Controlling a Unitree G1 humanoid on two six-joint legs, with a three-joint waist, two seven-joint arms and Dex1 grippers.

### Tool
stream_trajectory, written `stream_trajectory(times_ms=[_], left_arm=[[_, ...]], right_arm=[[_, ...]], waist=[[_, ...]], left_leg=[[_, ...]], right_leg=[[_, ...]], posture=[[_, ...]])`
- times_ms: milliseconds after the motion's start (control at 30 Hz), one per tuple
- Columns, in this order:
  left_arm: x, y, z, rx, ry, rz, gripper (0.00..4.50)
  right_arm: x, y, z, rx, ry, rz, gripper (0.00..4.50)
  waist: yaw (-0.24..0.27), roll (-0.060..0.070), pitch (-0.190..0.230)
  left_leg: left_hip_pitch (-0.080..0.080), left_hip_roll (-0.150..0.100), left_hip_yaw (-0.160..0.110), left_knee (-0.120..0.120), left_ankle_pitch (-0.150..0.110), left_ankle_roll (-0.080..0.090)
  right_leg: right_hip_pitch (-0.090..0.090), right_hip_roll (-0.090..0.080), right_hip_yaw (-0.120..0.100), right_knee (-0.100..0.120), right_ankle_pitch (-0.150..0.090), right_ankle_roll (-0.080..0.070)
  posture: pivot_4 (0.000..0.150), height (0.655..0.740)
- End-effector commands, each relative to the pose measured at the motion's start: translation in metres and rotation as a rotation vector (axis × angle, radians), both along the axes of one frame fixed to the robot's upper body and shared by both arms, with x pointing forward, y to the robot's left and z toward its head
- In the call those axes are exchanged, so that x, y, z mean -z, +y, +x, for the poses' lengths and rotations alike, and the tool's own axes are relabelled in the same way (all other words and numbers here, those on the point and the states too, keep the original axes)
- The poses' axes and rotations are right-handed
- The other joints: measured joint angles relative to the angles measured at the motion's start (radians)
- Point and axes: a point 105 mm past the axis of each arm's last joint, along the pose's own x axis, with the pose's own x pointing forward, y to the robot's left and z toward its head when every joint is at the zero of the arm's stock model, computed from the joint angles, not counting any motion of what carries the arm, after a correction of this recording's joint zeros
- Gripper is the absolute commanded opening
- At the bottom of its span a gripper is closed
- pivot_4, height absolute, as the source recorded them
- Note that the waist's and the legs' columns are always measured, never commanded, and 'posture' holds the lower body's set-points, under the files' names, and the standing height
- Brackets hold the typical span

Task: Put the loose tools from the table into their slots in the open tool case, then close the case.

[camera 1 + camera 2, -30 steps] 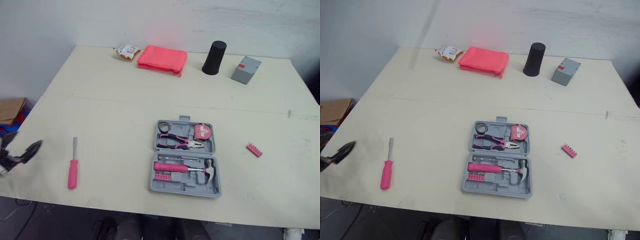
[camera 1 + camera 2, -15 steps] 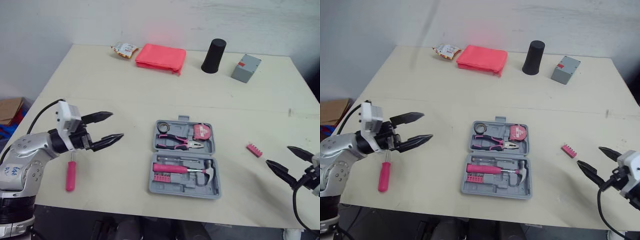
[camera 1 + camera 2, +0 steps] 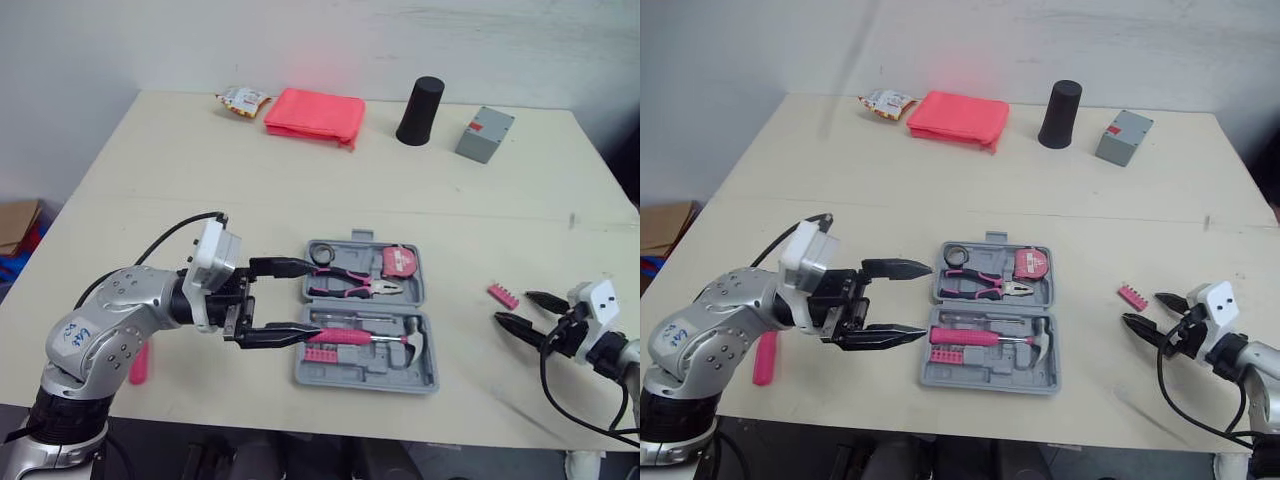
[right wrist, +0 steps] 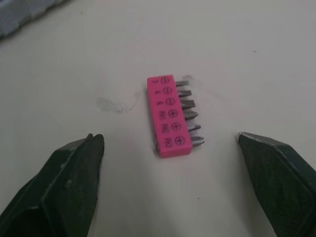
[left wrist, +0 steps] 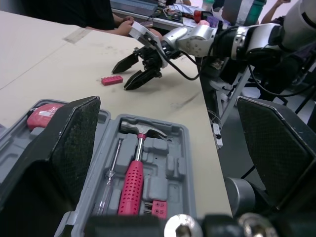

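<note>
1. nearest me on the left, the pink screwdriver (image 3: 138, 362) lies flat on the tabletop (image 3: 300, 170), its handle partly hidden behind my left arm. it is loose and well apart from the case.
2. the left claw (image 3: 312, 298) has swung right since half a second ago. it was above the screwdriver and now hovers at the left edge of the tool case (image 3: 420, 378). it is spread wide and holds nothing, so i judge the screwdriver is not being picked up yet.
3. on the right, the right claw (image 3: 512, 307) has come in from the right edge. it now sits just beside the bit holder (image 3: 503, 296), wide open and empty. the wrist view has the holder lined up between the two fingers, so i judge this pick comes first.
4. the bit holder is a short pink strip with a row of metal bits along one side. it lies flat, right of the case and not touching it.
5. the case lies open in the middle of the tabletop. the hammer (image 3: 370, 338) sits in its near half, the pliers (image 3: 355, 287) and tape measure (image 3: 398, 263) in the far half. some moulded slots in the near half look empty.
6. at the far edge sit a snack packet (image 3: 240, 99), a pink pouch (image 3: 312, 115), a black cup (image 3: 420, 98) and a grey box (image 3: 485, 134).
</note>
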Motion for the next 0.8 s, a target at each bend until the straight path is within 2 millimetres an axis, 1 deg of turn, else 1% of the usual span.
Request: stream_trajectory(times_ms=[33,167,333,533,633,733,800], left_arm=[[-0.001,-0.001,-0.007,0.039,-0.027,0.019,4.44],[0.001,-0.002,-0.007,0.038,-0.026,0.018,4.44],[0.006,-0.005,-0.012,0.061,-0.012,0.029,4.44],[0.009,-0.005,-0.014,0.062,-0.005,0.046,4.44],[0.010,-0.004,-0.014,0.059,-0.005,0.051,4.50],[0.010,-0.004,-0.014,0.057,-0.004,0.052,4.50],[0.011,-0.003,-0.014,0.057,-0.003,0.056,4.50]], right_arm=[[0.000,-0.001,-0.001,-0.024,-0.001,-0.030,4.50],[0.000,0.003,0.002,-0.033,-0.010,-0.010,4.50],[0.001,0.010,0.006,-0.064,0.009,0.008,4.50],[0.003,0.009,0.011,-0.083,0.034,-0.010,4.50],[0.005,0.009,0.012,-0.085,0.041,-0.012,3.68],[0.005,0.008,0.013,-0.072,0.030,-0.011,2.23],[0.006,0.007,0.013,-0.060,0.020,-0.012,1.15]], waist=[[0.001,0.000,0.000],[0.001,0.000,0.000],[0.001,0.000,0.000],[-0.001,0.000,0.000],[0.000,0.000,0.000],[0.001,0.000,0.000],[0.001,0.000,0.000]], left_leg=[[0.000,0.000,0.000,0.000,0.000,0.000],[0.000,0.000,0.000,0.001,0.000,0.000],[0.000,0.000,0.000,0.001,0.000,0.000],[0.001,0.000,0.000,0.002,0.000,0.000],[0.001,0.000,0.000,0.003,0.000,0.000],[0.001,0.000,-0.001,0.003,0.000,0.000],[0.001,0.000,-0.001,0.003,0.000,0.000]], right_leg=[[0.000,0.000,0.000,0.000,0.000,0.000],[0.001,0.000,0.000,0.000,0.000,0.000],[0.001,0.000,0.000,0.000,0.000,0.000],[0.002,0.000,0.000,0.000,0.000,0.000],[0.002,0.000,0.000,0.001,0.000,0.000],[0.002,0.000,-0.001,0.000,0.000,0.000],[0.002,0.000,-0.001,0.000,0.000,0.000]], posture=[[0.150,0.7400],[0.150,0.7400],[0.150,0.7400],[0.150,0.7400],[0.150,0.7400],[0.150,0.7400],[0.150,0.7400]])
